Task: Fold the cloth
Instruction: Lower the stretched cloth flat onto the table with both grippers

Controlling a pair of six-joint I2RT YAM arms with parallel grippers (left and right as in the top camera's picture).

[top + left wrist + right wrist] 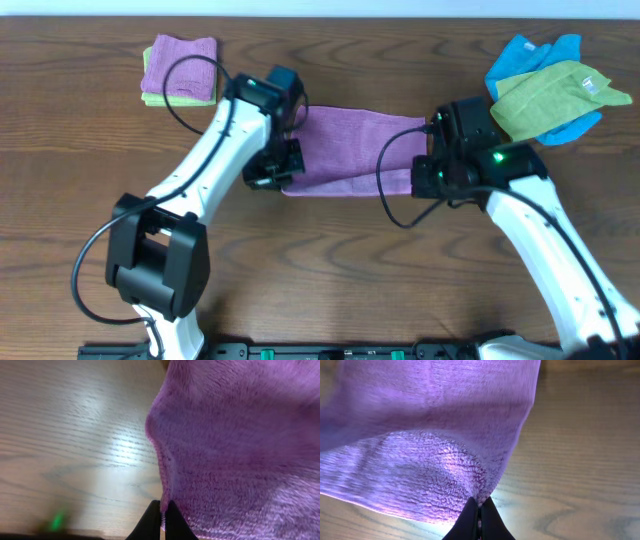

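Overhead view: the cloth [355, 150] lies mid-bench, a little nearer the far edge, stretched as a wide violet band between the two arms.
Left claw [272, 172]: at the cloth's left near corner. The wrist camera shows its fingertips [149, 529] squeezed together with the hem caught between them.
Right claw [428, 172]: at the cloth's right near corner. Its fingertips [466, 527] are pressed together on a pinch of terry, and the fabric bulges just above them.
Bench [330, 270]: dark wood grain, with glare patches in both wrist views.
Far-left corner: a pinker folded cloth [182, 62] stacked on a lime-green cloth [150, 98].
Far-right corner: a green cloth [550, 98] heaped over a blue cloth [530, 55].
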